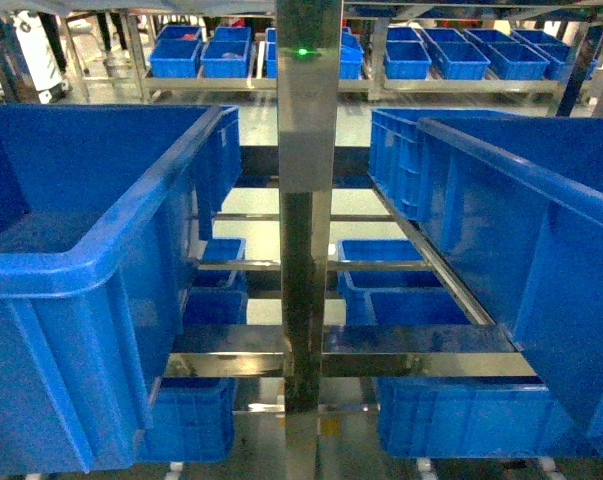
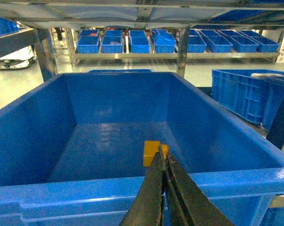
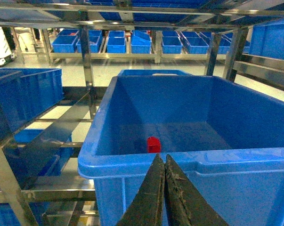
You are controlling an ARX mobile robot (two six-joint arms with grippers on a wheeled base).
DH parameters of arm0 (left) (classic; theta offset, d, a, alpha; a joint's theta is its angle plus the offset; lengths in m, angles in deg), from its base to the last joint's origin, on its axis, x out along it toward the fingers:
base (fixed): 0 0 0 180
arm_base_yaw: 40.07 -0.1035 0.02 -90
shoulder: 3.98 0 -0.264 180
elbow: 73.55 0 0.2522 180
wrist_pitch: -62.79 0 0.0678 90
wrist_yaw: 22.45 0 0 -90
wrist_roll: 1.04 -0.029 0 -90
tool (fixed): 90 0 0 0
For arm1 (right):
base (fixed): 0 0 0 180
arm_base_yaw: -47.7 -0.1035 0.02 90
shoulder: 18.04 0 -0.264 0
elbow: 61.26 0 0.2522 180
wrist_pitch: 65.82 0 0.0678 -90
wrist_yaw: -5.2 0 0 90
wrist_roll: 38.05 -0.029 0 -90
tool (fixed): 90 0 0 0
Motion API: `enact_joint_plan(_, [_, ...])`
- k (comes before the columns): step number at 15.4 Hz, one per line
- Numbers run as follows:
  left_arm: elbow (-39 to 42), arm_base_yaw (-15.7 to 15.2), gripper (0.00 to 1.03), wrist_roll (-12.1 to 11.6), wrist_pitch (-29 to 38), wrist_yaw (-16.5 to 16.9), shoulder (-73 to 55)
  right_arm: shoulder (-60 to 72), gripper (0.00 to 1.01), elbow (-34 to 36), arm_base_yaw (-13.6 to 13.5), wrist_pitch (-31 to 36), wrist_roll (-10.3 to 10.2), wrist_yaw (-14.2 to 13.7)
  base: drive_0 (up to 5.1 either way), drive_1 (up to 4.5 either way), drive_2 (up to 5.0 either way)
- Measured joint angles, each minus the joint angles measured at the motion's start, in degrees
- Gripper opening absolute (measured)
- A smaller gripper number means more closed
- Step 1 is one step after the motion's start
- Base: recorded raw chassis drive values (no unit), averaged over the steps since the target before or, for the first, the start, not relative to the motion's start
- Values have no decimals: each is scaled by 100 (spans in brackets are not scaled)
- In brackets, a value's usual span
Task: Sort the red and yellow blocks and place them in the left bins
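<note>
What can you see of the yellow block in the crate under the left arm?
The yellow block is a small, boxy piece of orange-yellow plastic sitting on the floor of the big blue crate, near the front wall and a little right of the middle. Most of it shows in the left wrist view; the closed left pincer covers its right edge and its base shows above the crate's rim. Studs cannot be made out. Whether the pincer touches it cannot be told. Nothing else lies beside it.
</note>
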Motion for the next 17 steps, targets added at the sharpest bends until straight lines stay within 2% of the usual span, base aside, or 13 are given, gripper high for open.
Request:
enact_joint_plan(2, [101, 0, 2, 0, -37, 0, 201, -201, 2, 133, 0, -9, 0, 0, 0, 0, 0])
enact_joint_plan(4, [238, 0, 2, 0, -155, -2, 387, -944, 2, 308, 0, -745, 0, 2, 0, 0, 0])
enact_joint_plan(7, [310, 0, 2, 0, -380, 0, 680, -1069, 2, 380, 0, -682, 0, 2, 0, 0, 0])
enact_joint_plan(8, [352, 0, 2, 0, -1062, 0, 1213, -1106, 2, 402, 0, -680, 0, 0, 0, 0, 0])
enact_joint_plan(9, [492, 0, 2, -2, -1150, 22, 1617, -1139, 2, 413, 0, -673, -2, 0, 0, 0, 0])
enact_joint_plan(13, [496, 0, 2, 2, -1088, 4, 1613, -1351, 2, 623, 0, -636, 2, 2, 0, 0, 0])
enact_joint_plan(14, [496, 0, 7, 15, -1082, -7, 1613, -1351, 2, 623, 0, -669, 2, 0, 0, 0, 0])
enact_joint_plan(15, [496, 0, 20, 15, -1082, -2, 1613, -1351, 8, 623, 0, -669, 4, 0, 0, 0, 0])
enact_joint_plan(17, [496, 0, 45, 15, -1082, -2, 1613, -1351, 32, 623, 0, -667, 4, 0, 0, 0, 0])
